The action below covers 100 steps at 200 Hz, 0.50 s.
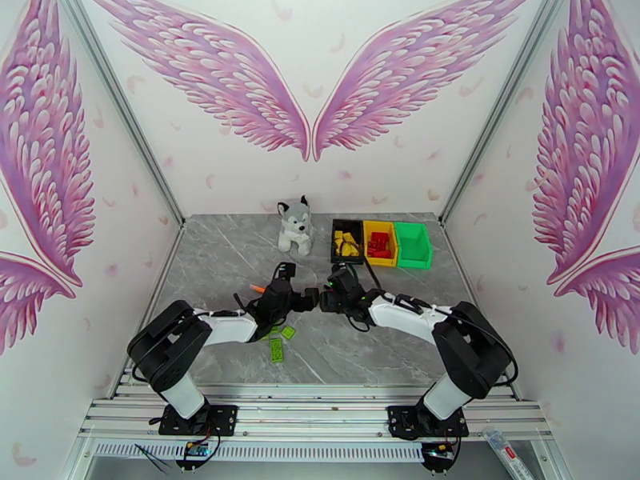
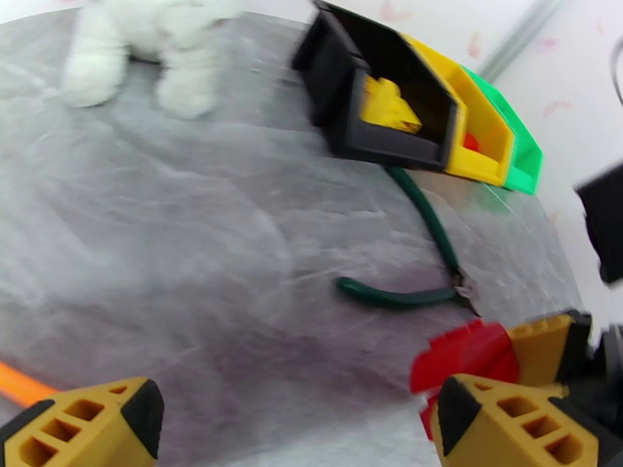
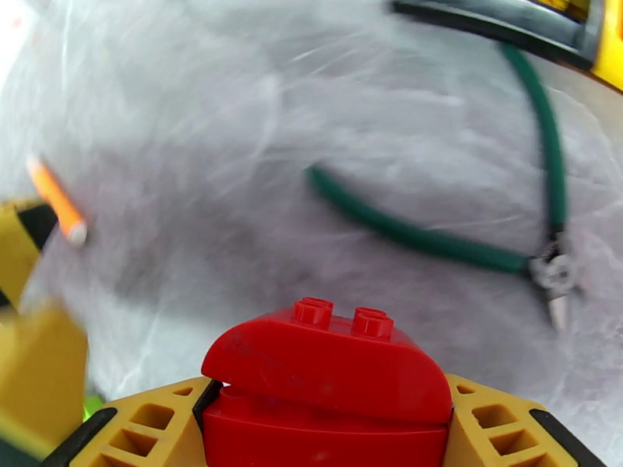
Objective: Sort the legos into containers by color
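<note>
- right gripper (image 3: 327, 428) pinches red lego (image 3: 327, 367) between both fingers, studs up (two studs show)
- right arm (image 1: 400, 314) lies low over table (image 1: 224, 258), reaching left toward the middle
- its tip almost meets left gripper (image 1: 310, 298), head-on
- left gripper fingers (image 2: 86, 422) spread wide, nothing between them; red lego just beside its right finger
- left arm (image 1: 228, 326) low too, reaching right
- pliers (image 3: 436, 235) flat on table beyond, handles apart
- stick (image 3: 54, 196) near left gripper (orange)
- green legos (image 1: 277, 350) by left arm, near side
- bins (image 1: 379, 242) in a row at far side: yellow legos (image 1: 346, 243) in black one, red in yellow one
- plush (image 1: 294, 226) left of bins
</note>
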### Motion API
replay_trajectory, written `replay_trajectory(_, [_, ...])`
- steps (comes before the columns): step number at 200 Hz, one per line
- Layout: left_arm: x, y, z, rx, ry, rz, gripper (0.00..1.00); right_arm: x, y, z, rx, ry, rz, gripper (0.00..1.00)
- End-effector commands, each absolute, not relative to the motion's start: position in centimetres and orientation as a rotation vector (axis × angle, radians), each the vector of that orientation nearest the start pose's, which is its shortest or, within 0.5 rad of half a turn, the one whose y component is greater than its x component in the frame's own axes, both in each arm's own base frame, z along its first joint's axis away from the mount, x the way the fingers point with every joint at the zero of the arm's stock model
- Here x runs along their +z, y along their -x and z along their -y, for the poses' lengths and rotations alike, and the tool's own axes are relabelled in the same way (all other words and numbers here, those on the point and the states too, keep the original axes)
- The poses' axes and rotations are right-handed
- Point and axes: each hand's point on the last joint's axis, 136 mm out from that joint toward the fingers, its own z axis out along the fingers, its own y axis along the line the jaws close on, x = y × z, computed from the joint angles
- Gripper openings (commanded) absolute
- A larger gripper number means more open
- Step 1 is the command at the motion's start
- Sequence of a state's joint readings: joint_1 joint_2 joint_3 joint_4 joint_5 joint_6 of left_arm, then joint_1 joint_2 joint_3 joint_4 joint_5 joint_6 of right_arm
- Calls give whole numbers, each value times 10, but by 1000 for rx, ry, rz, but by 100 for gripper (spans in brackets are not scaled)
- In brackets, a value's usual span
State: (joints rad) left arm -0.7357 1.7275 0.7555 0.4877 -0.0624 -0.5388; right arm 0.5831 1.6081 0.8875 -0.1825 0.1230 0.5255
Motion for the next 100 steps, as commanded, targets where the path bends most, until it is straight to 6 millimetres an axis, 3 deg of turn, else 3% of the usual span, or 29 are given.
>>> replay_trajectory(1, [107, -354, 346, -807, -312, -2084, 99, 94, -377, -176, 405, -155, -2379, 59])
replay_trajectory(28, [114, -359, 381, -837, -400, -2064, 99, 113, -407, -124, 385, -351, -2270, 59])
replay_trajectory(54, [127, -366, 400, -846, -442, -2028, 99, 132, -439, -83, 362, -488, -2173, 59])
replay_trajectory(73, [136, -369, 405, -833, -455, -2010, 99, 138, -464, -67, 362, -535, -2160, 57])
replay_trajectory(100, [139, -372, 396, -786, -442, -2003, 99, 138, -490, -59, 389, -557, -2162, 57])
